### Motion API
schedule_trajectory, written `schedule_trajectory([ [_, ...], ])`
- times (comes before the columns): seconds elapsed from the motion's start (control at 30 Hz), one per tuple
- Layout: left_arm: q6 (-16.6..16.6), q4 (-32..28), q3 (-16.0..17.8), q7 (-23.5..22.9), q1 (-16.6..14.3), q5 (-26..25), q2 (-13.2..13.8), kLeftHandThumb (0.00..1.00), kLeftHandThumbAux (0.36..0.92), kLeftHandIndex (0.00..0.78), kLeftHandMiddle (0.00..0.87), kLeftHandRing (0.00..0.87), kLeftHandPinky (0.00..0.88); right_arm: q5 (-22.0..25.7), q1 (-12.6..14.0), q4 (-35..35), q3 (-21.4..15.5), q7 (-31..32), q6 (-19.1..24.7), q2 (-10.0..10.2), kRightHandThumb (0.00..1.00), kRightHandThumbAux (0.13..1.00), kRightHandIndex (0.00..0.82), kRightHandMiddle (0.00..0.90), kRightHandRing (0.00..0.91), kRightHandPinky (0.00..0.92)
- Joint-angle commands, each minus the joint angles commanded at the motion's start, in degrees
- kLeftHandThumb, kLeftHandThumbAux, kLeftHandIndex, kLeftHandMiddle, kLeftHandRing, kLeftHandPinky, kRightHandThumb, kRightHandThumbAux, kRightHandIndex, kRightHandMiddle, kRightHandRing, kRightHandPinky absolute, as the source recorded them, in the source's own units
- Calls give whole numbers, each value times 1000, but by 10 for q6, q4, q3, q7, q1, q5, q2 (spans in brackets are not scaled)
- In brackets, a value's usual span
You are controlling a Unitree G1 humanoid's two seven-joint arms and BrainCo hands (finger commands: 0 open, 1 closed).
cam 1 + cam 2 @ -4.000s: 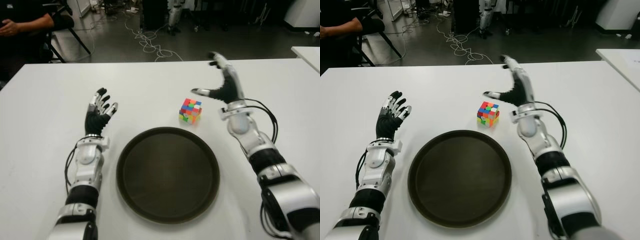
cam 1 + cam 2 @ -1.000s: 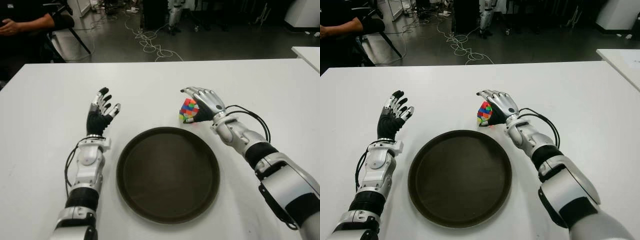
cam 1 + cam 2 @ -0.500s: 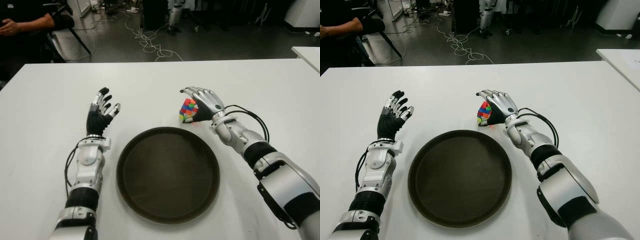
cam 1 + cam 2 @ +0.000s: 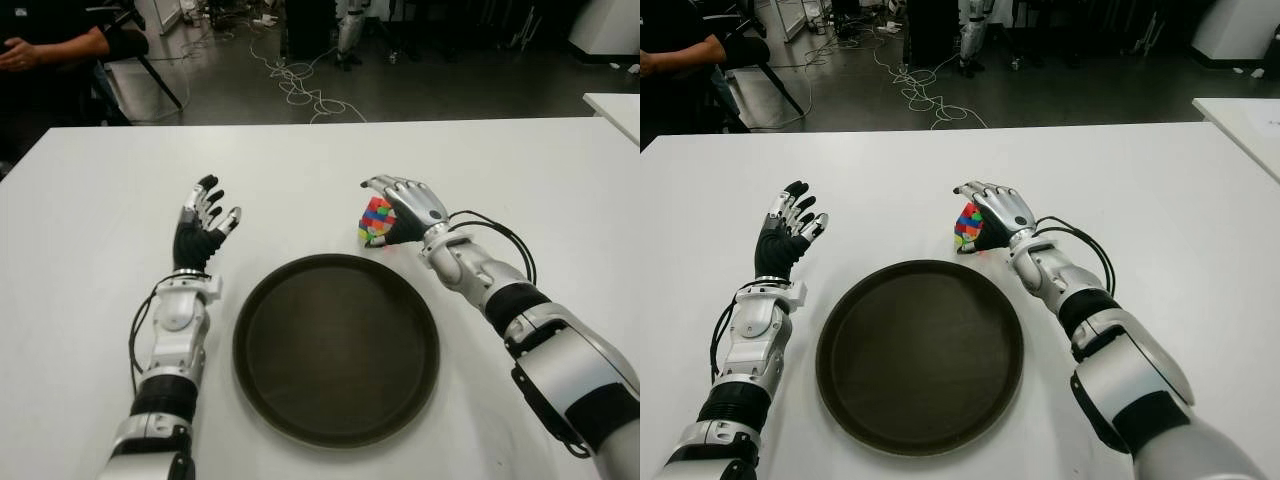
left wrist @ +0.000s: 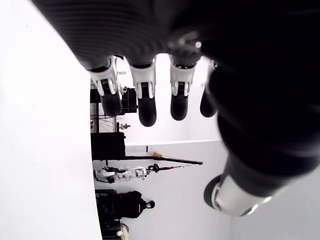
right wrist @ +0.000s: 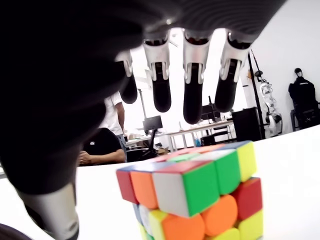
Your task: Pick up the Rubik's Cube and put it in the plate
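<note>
The Rubik's Cube (image 4: 374,221) stands on the white table (image 4: 300,165) just behind the far right rim of the round dark plate (image 4: 336,350). My right hand (image 4: 398,206) arches over the cube from its right side. In the right wrist view its fingers (image 6: 194,95) hang stretched above the cube (image 6: 200,195) with a gap, and the thumb stands beside it, so the hand is open. My left hand (image 4: 203,225) shows to the left of the plate, fingers spread, holding nothing.
Beyond the table's far edge the floor carries loose cables (image 4: 300,85). A seated person (image 4: 45,45) and a chair are at the back left. A second white table (image 4: 615,105) shows at the right edge.
Four seconds ago my right hand was raised and spread to the right of the cube; it has come down over it. In the last second it has hardly moved. The left hand stays still.
</note>
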Motion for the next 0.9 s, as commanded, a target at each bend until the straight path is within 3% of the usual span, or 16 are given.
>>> schedule_trajectory([
  [0.3, -11, 8, 0, -7, -2, -2, 2, 75, 787, 66, 107, 86, 69, 6, 3, 0, -2, 8, 7, 4, 0, 786, 209, 227, 248, 267],
  [0.9, -3, 4, 3, -5, -1, -3, 1, 64, 783, 70, 112, 88, 65, 26, 3, 4, -6, 69, 40, 18, 0, 791, 220, 210, 238, 263],
])
